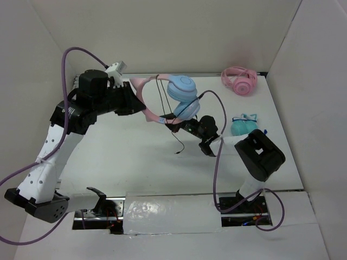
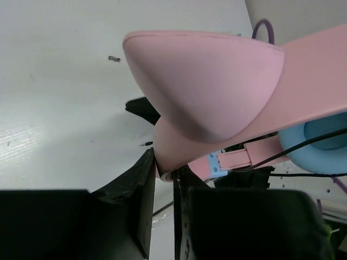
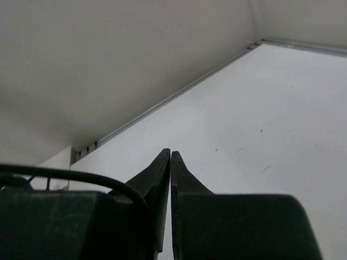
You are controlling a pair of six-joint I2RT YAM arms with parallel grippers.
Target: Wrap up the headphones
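One loop of thin black cable (image 1: 160, 97) is seemingly crossing the pink cat-ear headphones (image 1: 181, 89) with blue earcups, aloft toward 12 o'clock; the rest is dangling. Gripping the headband (image 2: 303, 103) is the left end effector (image 2: 164, 168); the right end effector (image 3: 171, 157) is just opening, empty.

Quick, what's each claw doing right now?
The left gripper is closed on the headphones, at the pink headband.
The right gripper is just opening; there is nothing between its fingers.
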